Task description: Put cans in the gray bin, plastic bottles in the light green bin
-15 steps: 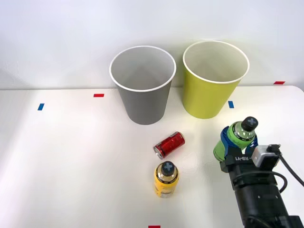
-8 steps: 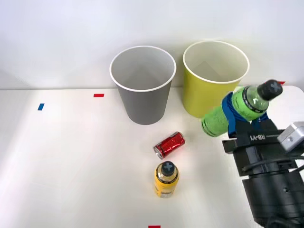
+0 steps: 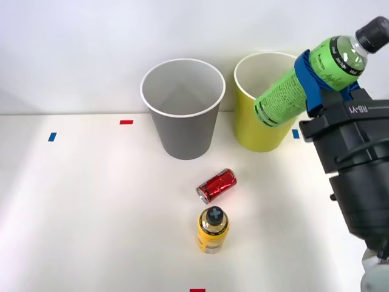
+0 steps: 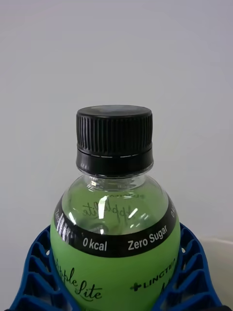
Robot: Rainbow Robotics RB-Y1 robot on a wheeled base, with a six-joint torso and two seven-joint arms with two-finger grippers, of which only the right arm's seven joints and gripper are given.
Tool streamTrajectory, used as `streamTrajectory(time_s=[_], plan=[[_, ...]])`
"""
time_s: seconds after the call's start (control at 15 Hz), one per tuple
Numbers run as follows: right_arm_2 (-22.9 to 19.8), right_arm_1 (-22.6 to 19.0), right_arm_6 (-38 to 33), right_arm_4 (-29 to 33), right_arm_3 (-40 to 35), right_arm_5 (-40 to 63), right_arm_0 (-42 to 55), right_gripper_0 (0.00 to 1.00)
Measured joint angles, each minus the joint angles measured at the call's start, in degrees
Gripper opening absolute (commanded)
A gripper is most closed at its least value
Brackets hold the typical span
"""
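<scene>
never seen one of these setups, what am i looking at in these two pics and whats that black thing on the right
The black thing is a robot's right arm, ending in a two-finger gripper with blue ribbed fingers. One picture comes from a camera above the arms, looking down at a white table. The other comes from a camera on that arm's wrist, so it sees close up what the gripper holds: a green bottle with a black cap, lifted and tilted in front of the light green bin. Beside that bin stands a gray bin. On the table lie a red can on its side and an upright yellow bottle.
</scene>
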Motion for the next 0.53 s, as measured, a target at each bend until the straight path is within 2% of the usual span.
streamTrajectory(time_s=[0.2, 0.33, 0.53], plan=[[-5.9, 3.3, 0.0, 0.0, 4.1, 7.1, -10.2, 0.00], [-8.5, 4.1, 0.3, 0.8, 12.5, 6.1, -18.4, 0.00], [-13.6, 5.0, 0.5, 5.1, 23.9, 5.4, -29.6, 0.00]])
